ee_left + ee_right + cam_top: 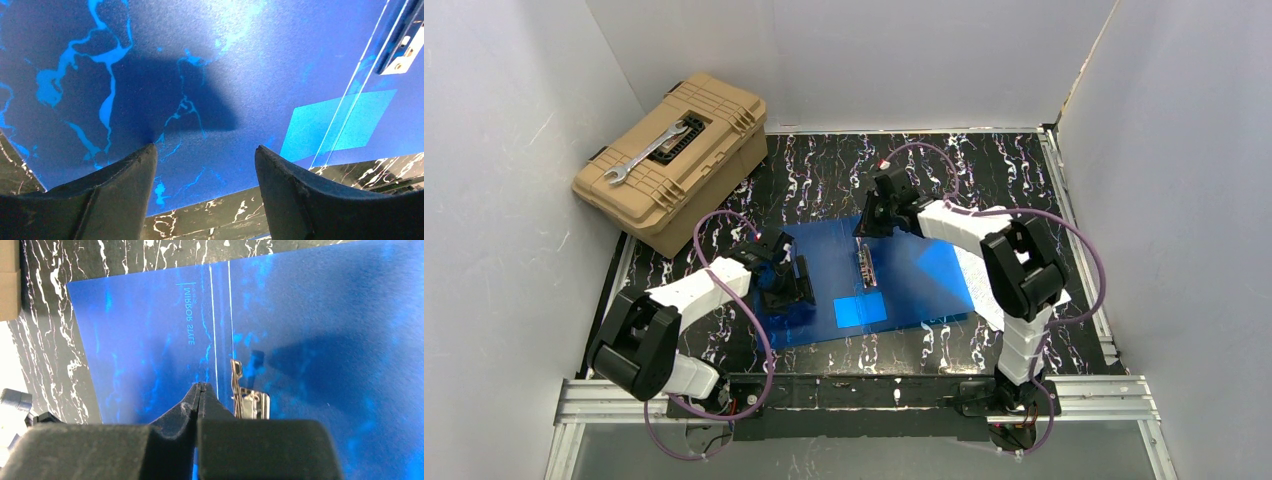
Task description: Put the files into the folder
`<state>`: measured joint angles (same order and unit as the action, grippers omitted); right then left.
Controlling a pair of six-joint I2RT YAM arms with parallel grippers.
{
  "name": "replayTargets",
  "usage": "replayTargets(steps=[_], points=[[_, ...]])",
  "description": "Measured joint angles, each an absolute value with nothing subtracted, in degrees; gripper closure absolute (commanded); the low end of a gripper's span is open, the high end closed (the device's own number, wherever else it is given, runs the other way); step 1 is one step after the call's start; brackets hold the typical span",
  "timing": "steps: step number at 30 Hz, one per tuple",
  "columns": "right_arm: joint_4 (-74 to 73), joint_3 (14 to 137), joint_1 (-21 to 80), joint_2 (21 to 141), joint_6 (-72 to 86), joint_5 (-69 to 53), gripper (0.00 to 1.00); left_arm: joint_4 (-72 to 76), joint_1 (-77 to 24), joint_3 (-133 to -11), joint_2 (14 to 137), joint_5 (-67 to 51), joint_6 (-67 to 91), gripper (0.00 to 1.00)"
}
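only top view shows wrench (pixel 646 152) on toolbox (pixel 724 125); wrists: folder (pixel 904 275)

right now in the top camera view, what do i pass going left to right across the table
tan hard-plastic toolbox → open left tool → silver metal clip on the glossy blue plastic folder → right arm's black-and-white elbow

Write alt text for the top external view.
An open blue folder lies flat on a black marbled table, left jaws open over its left half, right jaws shut at its far edge. A tan toolbox sits back left.
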<state>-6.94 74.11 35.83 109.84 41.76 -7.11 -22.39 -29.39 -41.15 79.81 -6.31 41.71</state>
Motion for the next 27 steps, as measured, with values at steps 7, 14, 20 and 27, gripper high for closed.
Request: replayTargets(steps=[7,14,20,27], points=[[-14.3,74.0,35.7,99.8,38.0,-2.9,0.71,-25.2,-29.4,-41.1,77.7,-5.8,40.8,0.21],[-21.5,69.8,35.7,84.6,34.8,6.4,0.44,-27.4,-29.4,-42.4,72.2,-6.9,39.6,0.16],[-31.0,65.8,35.7,75.4,32.8,16.6,0.14,-29.7,-29.4,-45.0,67.0,-9.0,38.1,0.14],[-42.2,61.9,34.9,67.3,33.2,28.0,0.01,-34.5,-29.4,-48.5,60.1,-12.5,35.2,0.08]])
